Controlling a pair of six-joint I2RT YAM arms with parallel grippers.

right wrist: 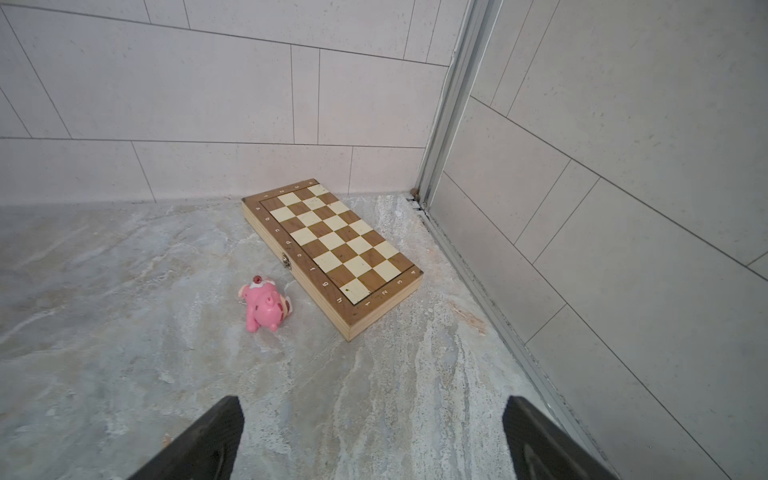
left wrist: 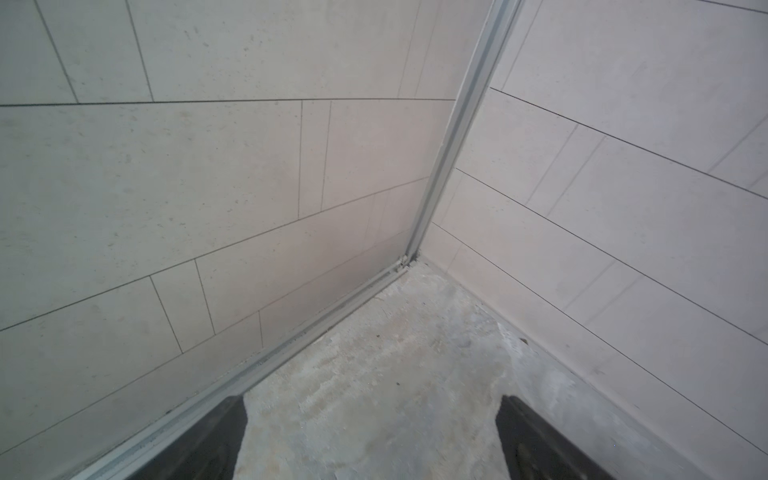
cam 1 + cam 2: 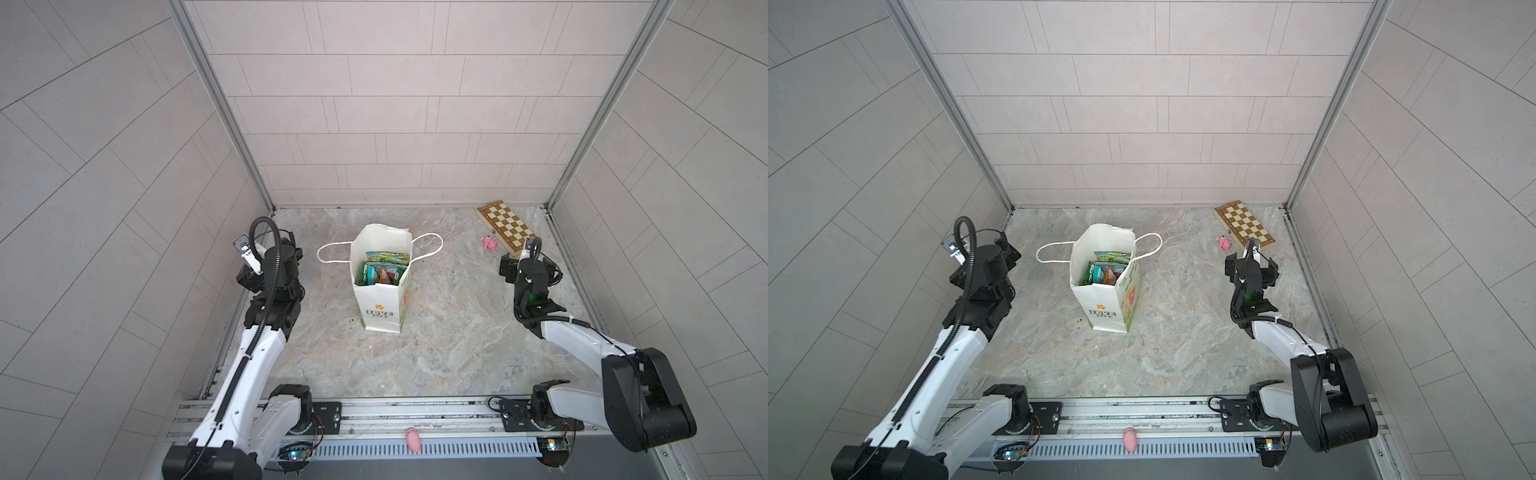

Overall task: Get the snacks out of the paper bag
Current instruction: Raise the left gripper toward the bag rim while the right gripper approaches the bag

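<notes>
We see pale tiled walls (image 3: 395, 104) on three sides, aluminium corner posts (image 3: 220, 104), and a marbled, perhaps stone, floor (image 3: 436, 353).

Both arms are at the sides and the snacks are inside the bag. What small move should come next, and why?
Probably turn the left gripper toward the paper bag and bring it above the open top. Its jaws stand open and empty, facing the wall corner, while the snacks sit inside the upright bag.
</notes>
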